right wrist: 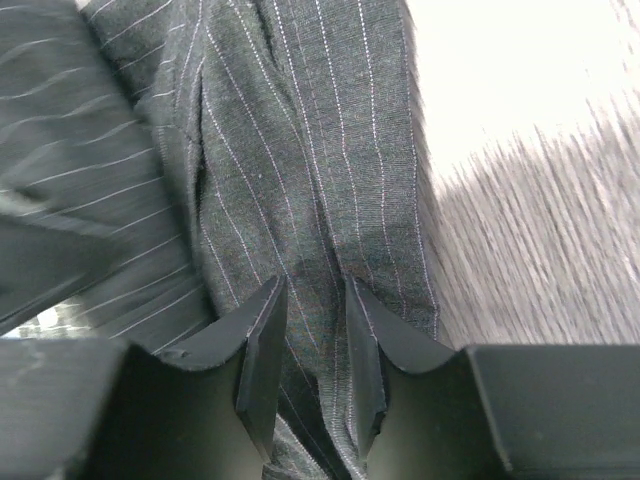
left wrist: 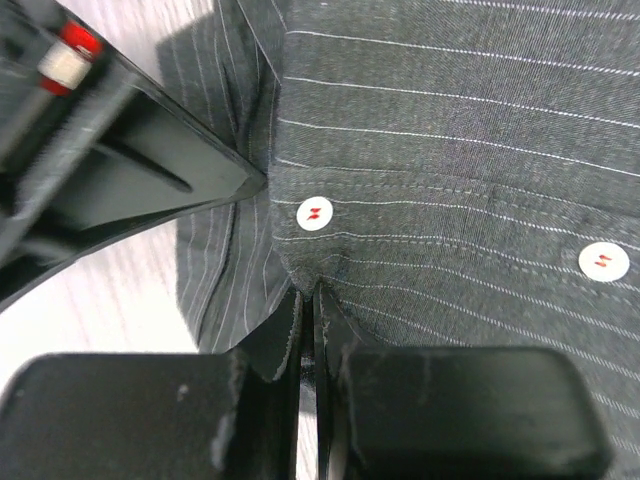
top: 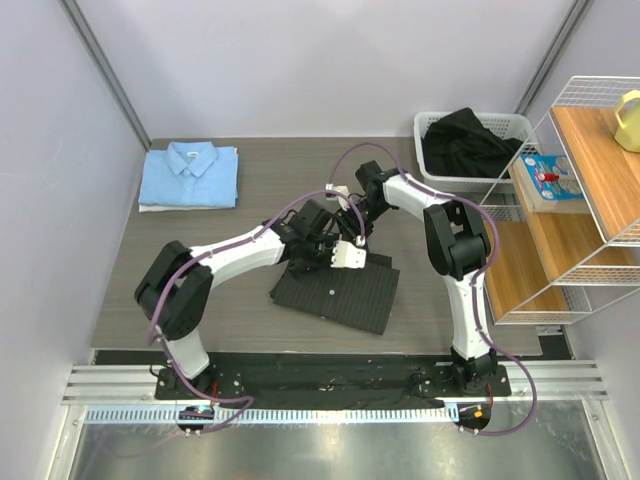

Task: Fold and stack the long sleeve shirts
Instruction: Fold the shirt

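Pinstriped shirt [top: 335,290] on grey table [top: 260,180], white walls [top: 330,60]

left gripper [left wrist: 308,297] clamped tight; right gripper [right wrist: 315,292] clamped, jaws wider apart

The centre shirt [top: 338,290] is lying folded mid-table [top: 200,270], just beyond the 2 arm bases. The corner shirt [top: 189,175] is sitting folded at the far left corner, well apart from it. At the far right corner a basket [top: 421,135] is holding heaped clothing [top: 465,145]. A shelf rack [top: 585,165] is standing right of the table, carrying a box [top: 548,180]. The left gripper [left wrist: 308,300] and right gripper [right wrist: 315,300] are meeting at the centre shirt's far edge, each with a fold between its fingers.
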Controlling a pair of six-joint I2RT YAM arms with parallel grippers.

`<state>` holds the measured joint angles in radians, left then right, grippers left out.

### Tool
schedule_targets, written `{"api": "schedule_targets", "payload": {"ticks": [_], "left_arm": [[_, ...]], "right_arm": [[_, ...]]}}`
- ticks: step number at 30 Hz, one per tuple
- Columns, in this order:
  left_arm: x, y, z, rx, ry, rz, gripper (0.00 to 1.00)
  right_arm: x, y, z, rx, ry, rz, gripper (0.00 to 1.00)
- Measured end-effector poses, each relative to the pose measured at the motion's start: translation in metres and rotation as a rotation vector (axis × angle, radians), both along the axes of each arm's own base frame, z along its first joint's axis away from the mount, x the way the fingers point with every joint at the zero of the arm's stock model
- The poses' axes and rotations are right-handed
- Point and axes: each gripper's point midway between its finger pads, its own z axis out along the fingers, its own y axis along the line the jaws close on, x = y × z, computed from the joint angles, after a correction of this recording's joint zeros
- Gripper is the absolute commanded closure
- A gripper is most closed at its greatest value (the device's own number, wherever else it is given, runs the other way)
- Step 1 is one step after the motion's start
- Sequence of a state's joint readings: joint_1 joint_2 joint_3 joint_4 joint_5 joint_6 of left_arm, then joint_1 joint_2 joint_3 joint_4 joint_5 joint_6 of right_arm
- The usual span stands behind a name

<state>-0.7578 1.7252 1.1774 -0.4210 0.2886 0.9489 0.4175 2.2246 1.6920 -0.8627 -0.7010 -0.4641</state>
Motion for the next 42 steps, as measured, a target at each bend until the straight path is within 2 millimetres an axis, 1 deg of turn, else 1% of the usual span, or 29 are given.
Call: {"api": "schedule_targets", "payload": {"ticks": [3,5,9,11,14,15,18,20,22,23,24,27,30,33,35,37,42], "left_arm": [[0.007,0.001,-0.016,0.014,0.013,0.012,0.96],[0.008,0.002,-0.025,0.025,0.030,0.020,0.96],[0.002,0.001,-0.026,0.024,0.053,0.035,0.95],[-0.008,0.001,-0.027,0.024,0.071,0.041,0.94],[-0.036,0.003,-0.031,0.039,0.123,0.045,0.94],[-0.047,0.004,-0.031,0.044,0.149,0.050,0.94],[-0.067,0.005,-0.027,0.041,0.212,0.077,0.94],[-0.075,0.006,-0.023,0.036,0.251,0.110,0.93],[-0.077,0.008,-0.022,0.038,0.279,0.145,0.89],[-0.077,0.009,-0.021,0.038,0.288,0.158,0.86],[-0.077,0.010,-0.021,0.038,0.296,0.170,0.75],[-0.074,0.015,-0.018,0.035,0.324,0.205,0.57],[-0.066,0.021,-0.011,0.013,0.362,0.243,0.48],[-0.055,0.026,0.002,-0.034,0.395,0.270,0.45],[-0.052,0.030,0.010,-0.063,0.409,0.280,0.44],[-0.056,0.028,0.016,-0.086,0.433,0.264,0.43],[-0.069,0.020,0.020,-0.123,0.497,0.211,0.41]], "right_arm": [[-0.001,0.001,0.000,0.007,0.005,0.006,0.64],[-0.002,0.001,0.000,0.014,0.010,0.010,0.64],[-0.007,0.002,-0.001,0.025,0.023,0.018,0.65],[-0.014,0.003,-0.001,0.038,0.041,0.023,0.65],[-0.033,0.003,-0.001,0.043,0.077,0.036,0.65],[-0.044,0.003,-0.001,0.043,0.098,0.043,0.65],[-0.066,0.003,-0.001,0.039,0.136,0.062,0.65],[-0.077,0.002,-0.001,0.032,0.151,0.070,0.64],[-0.080,0.004,-0.001,0.030,0.153,0.078,0.61],[-0.080,0.004,-0.001,0.030,0.152,0.078,0.60],[-0.080,0.004,-0.001,0.028,0.154,0.075,0.59],[-0.073,0.004,0.004,0.030,0.144,0.057,0.56],[-0.057,0.006,0.014,0.044,0.114,0.033,0.55],[-0.039,0.005,0.026,0.065,0.077,-0.001,0.55],[-0.035,0.004,0.032,0.073,0.075,-0.021,0.55],[-0.032,0.003,0.036,0.083,0.094,-0.051,0.56],[-0.034,0.009,0.040,0.099,0.129,-0.081,0.58]]}}
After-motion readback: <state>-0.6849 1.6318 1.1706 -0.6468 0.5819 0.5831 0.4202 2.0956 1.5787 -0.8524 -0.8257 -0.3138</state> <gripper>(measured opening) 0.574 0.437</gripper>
